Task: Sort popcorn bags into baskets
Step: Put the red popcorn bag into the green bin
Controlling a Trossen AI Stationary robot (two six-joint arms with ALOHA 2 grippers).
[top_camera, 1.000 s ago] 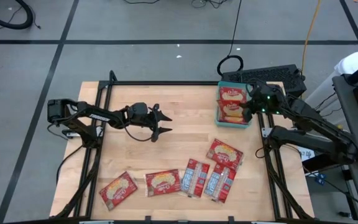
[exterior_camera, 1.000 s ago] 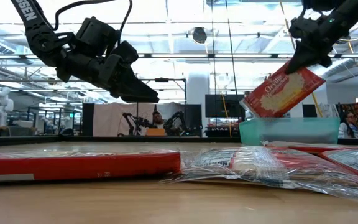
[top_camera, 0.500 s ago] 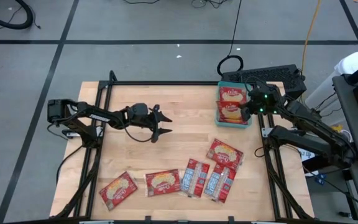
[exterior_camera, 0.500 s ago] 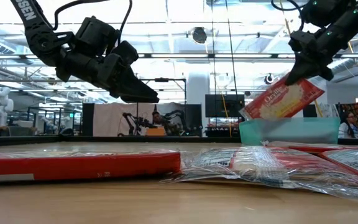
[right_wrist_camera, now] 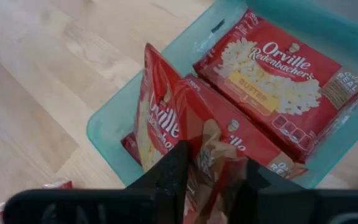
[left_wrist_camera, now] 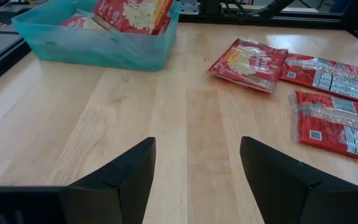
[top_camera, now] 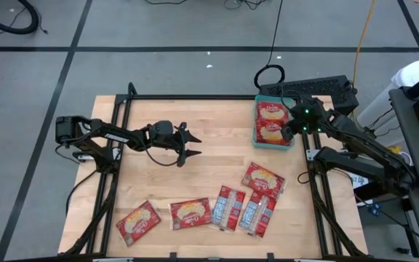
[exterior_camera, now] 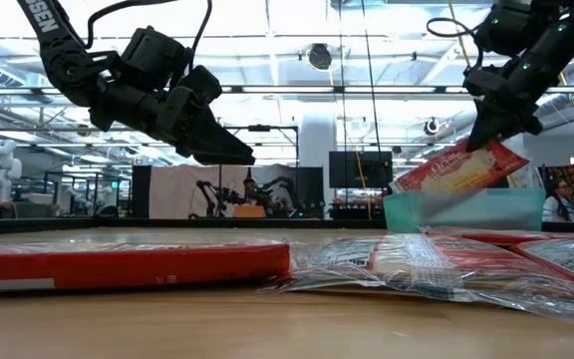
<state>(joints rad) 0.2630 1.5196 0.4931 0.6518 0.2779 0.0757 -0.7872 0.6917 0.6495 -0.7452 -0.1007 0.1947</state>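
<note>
The teal basket (top_camera: 292,145) sits at the table's far right and holds red popcorn bags (right_wrist_camera: 278,81). My right gripper (top_camera: 289,131) hovers over its near end, opening to let go of one more red bag (exterior_camera: 456,170) that slants down into the basket (exterior_camera: 466,209). Several other bags lie flat along the near edge (top_camera: 189,213), (top_camera: 137,222), (top_camera: 262,178), two showing silvery-blue panels (top_camera: 230,207). My left gripper (top_camera: 188,142) hangs open above bare wood at the table's left middle, touching nothing; its wrist view shows the basket (left_wrist_camera: 92,46) and bags (left_wrist_camera: 247,59) ahead. My right gripper's two fingers are opening around the bag's upper end (right_wrist_camera: 213,146), where the wrapper is crumpled. The fingers come from above, slanting down. The bag tilts below them, and its lower end is inside the basket, over another bag lying there.
A black keyboard-like box (top_camera: 318,89) lies just beyond the basket at the far right corner. Black frame rails (top_camera: 122,116) run along the table's left and right sides. Bare wood (top_camera: 217,138) lies between the left gripper and the basket.
My right gripper has sunk a little toward the basket, and is now starting to open around the bag. The bag has tipped from a steep slant to a flatter one, and its lower end has gone down behind the basket's wall.
</note>
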